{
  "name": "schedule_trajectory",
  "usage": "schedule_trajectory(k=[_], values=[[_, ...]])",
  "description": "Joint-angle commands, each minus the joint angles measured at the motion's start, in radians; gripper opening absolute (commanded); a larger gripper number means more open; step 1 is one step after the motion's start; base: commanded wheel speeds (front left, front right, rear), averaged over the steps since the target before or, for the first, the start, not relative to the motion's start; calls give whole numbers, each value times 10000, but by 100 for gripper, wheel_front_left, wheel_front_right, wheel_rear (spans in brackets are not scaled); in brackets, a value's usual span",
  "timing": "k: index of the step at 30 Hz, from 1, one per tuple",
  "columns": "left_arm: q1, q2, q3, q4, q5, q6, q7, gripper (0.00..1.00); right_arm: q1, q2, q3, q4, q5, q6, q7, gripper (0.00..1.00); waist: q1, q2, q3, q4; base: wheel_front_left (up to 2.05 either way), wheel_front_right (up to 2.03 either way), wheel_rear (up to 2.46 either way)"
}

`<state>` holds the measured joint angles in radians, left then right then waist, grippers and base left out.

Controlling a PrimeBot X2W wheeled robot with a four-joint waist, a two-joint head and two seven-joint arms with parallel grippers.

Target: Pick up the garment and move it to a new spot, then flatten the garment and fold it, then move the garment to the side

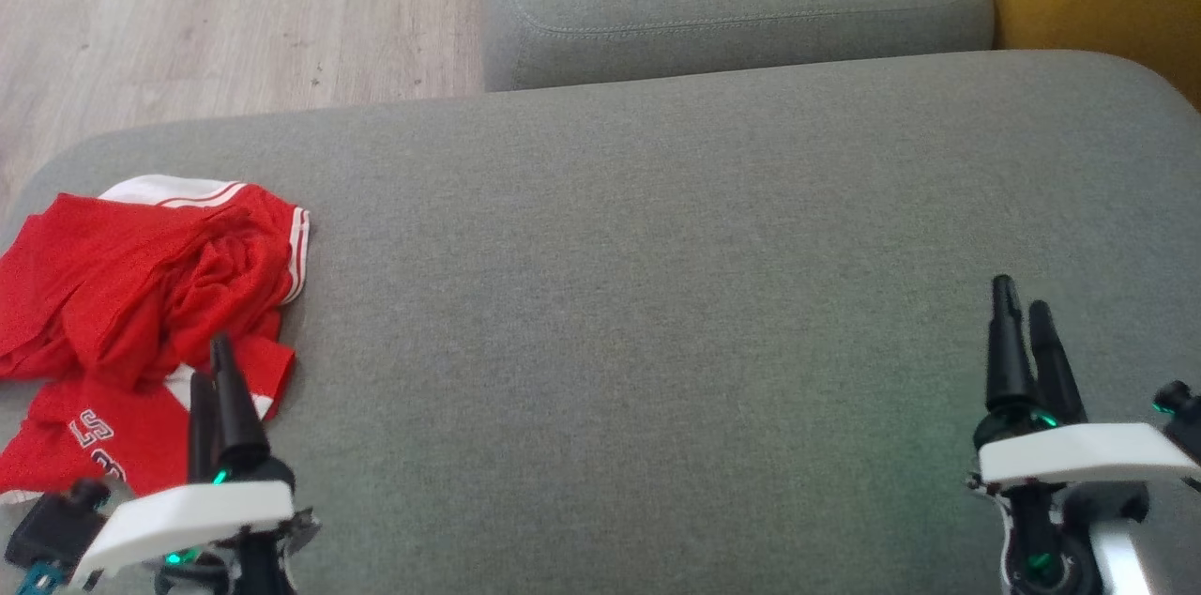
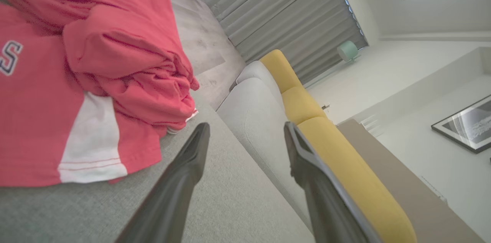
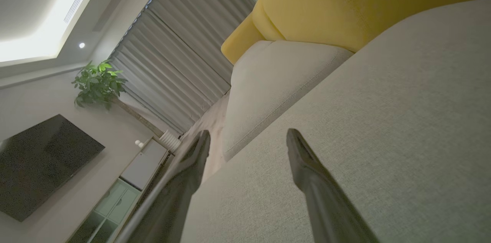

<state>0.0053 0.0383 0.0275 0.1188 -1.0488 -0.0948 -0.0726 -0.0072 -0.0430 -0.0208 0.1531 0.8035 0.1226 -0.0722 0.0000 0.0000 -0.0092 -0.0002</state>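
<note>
Head view: left gripper (image 1: pixel 211 368) & right gripper (image 1: pixel 1021 295) nearest, both w/ jaws apart, empty. Red garment (image 1: pixel 141 285) lies crumpled at the left end of the grey seat (image 1: pixel 657 295), just beyond the left gripper. Pickup not yet begun, prob.; next move needs a reach fwd and a pinch on the fabric.

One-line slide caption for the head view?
Crumpled red garment at left of gray cushion; left end effector open at the garment's edge, right end effector open over bare fabric.

Grey sofa (image 1: pixel 713 295), yellow cushions (image 2: pixel 307 109), grey curtains (image 3: pixel 172 66) (drawn), pale wood floor (image 1: pixel 188 13).
</note>
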Motion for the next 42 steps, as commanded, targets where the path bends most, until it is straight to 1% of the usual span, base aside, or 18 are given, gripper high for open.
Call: schedule_trajectory(k=[1, 11, 15, 16, 21, 29, 33, 36, 42], values=[[-294, 84, 113, -411, 180, 20, -80, 100, -445, -48, 164, -447, -211, 41, -96, 100, 0, 0, 2, -1, 0, 0, 0], [-307, 90, -629, -1021, 2733, 492, -376, 100, -434, -52, 556, -651, -2293, 48, -390, 100, 0, 0, 3, -8, 0, 0, 0], [-267, 92, -953, -1055, 3788, 669, -495, 100, -408, -53, 678, -709, -3052, 50, -508, 100, 0, 0, -11, 5, 0, 0, 0], [-248, 93, -1098, -1065, 4201, 747, -554, 100, -410, -54, 711, -718, -3397, 52, -567, 100, 0, 0, -15, 6, 0, 0, 0], [-247, 179, -1554, -1033, 5488, 895, -703, 100, -347, -56, 701, -602, -4260, 55, -715, 100, 0, 0, -19, -1, 0, 0, 0], [-258, 521, -2352, -854, 6791, 1432, -941, 100, -257, -59, 709, -533, -5484, 60, -951, 100, 0, 0, -14, -91, 0, 0, 0], [-266, 662, -2705, -832, 7228, 1709, -1060, 100, -261, -61, 724, -496, -6160, 63, -1069, 100, 0, 0, -2, -176, 0, 0, 0], [-275, 771, -2896, -795, 7486, 1801, -1119, 100, -274, -61, 758, -508, -6458, 64, -1128, 100, 0, 0, -3, -220, 0, 0, 0], [-342, 997, -3406, -823, 8246, 2208, -1297, 100, -261, -64, 882, -581, -7367, 68, -1304, 100, 0, 0, -11, -320, 0, 0, 0]])
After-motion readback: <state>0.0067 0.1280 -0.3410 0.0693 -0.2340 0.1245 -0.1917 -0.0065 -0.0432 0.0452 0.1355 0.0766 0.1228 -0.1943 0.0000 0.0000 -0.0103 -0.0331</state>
